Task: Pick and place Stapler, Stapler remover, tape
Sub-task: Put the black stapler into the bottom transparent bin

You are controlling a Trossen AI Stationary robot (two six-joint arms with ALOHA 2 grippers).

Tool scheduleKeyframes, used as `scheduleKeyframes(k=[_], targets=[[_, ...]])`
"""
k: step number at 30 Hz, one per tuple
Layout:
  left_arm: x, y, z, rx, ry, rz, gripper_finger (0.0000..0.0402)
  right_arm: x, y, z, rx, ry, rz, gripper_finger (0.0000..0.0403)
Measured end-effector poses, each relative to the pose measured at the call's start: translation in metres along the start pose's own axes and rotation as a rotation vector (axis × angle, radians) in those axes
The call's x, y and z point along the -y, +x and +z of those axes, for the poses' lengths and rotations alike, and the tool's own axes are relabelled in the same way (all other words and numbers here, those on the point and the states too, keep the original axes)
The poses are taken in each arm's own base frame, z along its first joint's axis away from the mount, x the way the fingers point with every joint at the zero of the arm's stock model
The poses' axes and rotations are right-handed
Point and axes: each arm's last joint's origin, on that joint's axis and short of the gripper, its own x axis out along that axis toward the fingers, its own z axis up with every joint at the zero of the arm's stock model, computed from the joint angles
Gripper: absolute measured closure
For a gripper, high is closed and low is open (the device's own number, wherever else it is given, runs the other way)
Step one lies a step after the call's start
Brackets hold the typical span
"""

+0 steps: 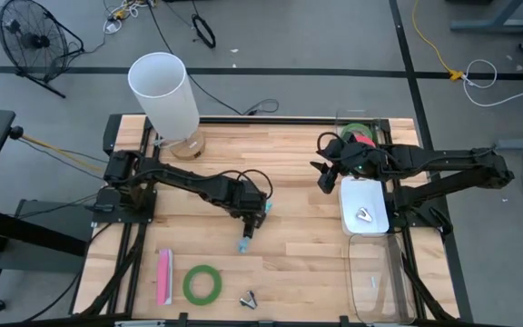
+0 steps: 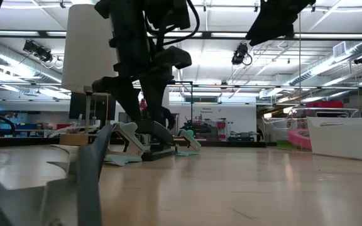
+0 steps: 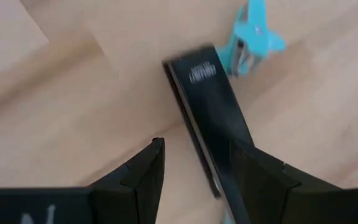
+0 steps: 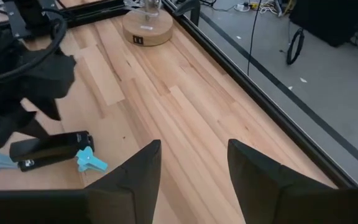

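Observation:
A black stapler (image 3: 209, 106) lies flat on the wooden table near its middle, with a light-blue stapler remover (image 3: 253, 34) at its far end. My left gripper (image 3: 197, 152) is open just above it, one finger on each side of the stapler's near end (image 1: 253, 218). My right gripper (image 1: 323, 173) is open and empty above the table's right part. A green tape roll (image 1: 202, 283) lies flat near the front edge. A green roll and a red-pink roll (image 1: 357, 136) lie at the far right, partly hidden by the right arm. My left gripper comes at the stapler from above, its fingers across the stapler's length. One finger (image 3: 263, 180) stands right against the stapler's long side (image 3: 219, 162). I cannot tell whether it touches. The stapler lies flat on the table.
A white bin (image 1: 375, 195) with a small metal piece in it stands at the right, and a clear container (image 1: 379, 277) in front of it. A pink object (image 1: 164, 275) and a small metal tool (image 1: 249, 298) lie near the front. A white cylinder (image 1: 163, 91) stands at the far left.

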Motion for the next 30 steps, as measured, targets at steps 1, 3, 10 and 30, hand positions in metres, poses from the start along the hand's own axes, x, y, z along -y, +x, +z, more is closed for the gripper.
scheduleKeyframes(k=[1,3,10,30], targets=[[0.001,0.000,-0.001,-0.002,-0.020,-0.005,0.0216,0.000,0.000,0.000,-0.001,-0.006,0.000,0.0219],[0.003,0.000,-0.001,-0.005,-0.060,-0.027,0.0216,0.000,0.000,0.000,-0.002,-0.018,-0.001,0.0219],[0.012,-0.001,0.002,-0.026,-0.145,-0.141,0.0216,0.000,0.000,-0.002,-0.020,-0.055,-0.001,0.0219],[0.010,0.018,-0.003,-0.100,-0.299,-0.070,0.0216,0.000,0.000,-0.003,-0.033,-0.168,0.028,0.0219]])
